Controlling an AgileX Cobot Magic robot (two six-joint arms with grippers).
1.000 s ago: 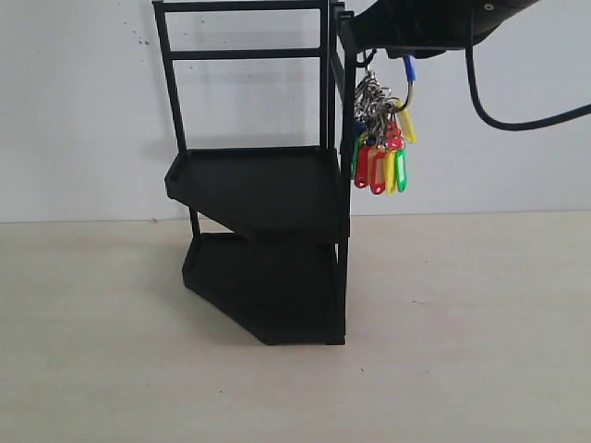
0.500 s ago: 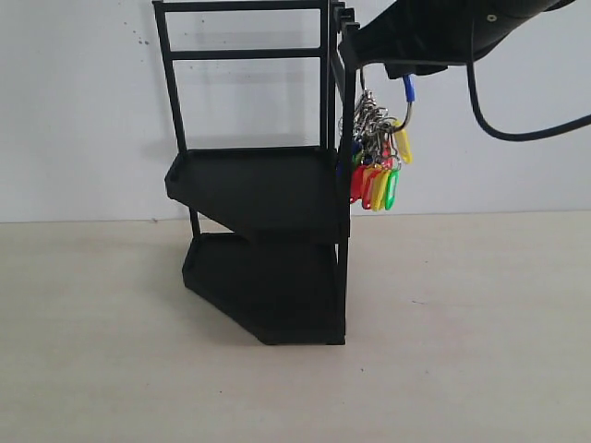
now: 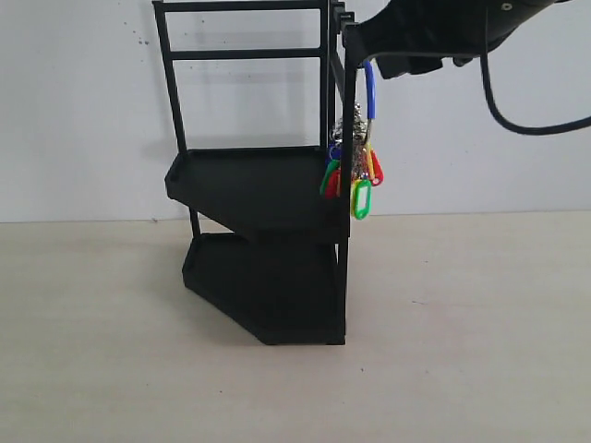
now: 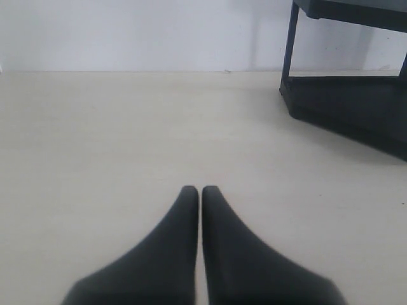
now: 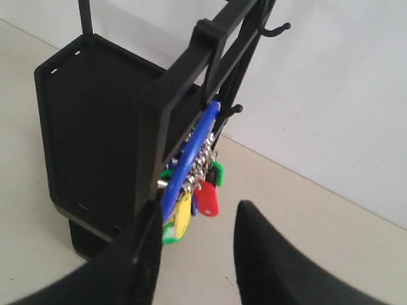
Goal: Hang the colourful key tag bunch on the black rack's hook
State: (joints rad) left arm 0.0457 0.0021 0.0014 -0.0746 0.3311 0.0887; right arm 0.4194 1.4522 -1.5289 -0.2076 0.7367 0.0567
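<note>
Seemingly light and floppy, the colourful key tag bunch [image 3: 355,171] dangles at the black rack's [image 3: 249,185] one-o'clock corner; grip its blue loop [image 3: 370,88]. Right gripper [image 5: 198,216] gapes empty, left gripper [image 4: 201,190] pinched closed.

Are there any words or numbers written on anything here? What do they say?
No word, number or sign can be read in any view.
Colourful key tag bunch: the tags are too small and blurred to show any writing.
Black rack: plain black, no label in sight.
Table and wall: no readable writing.
</note>
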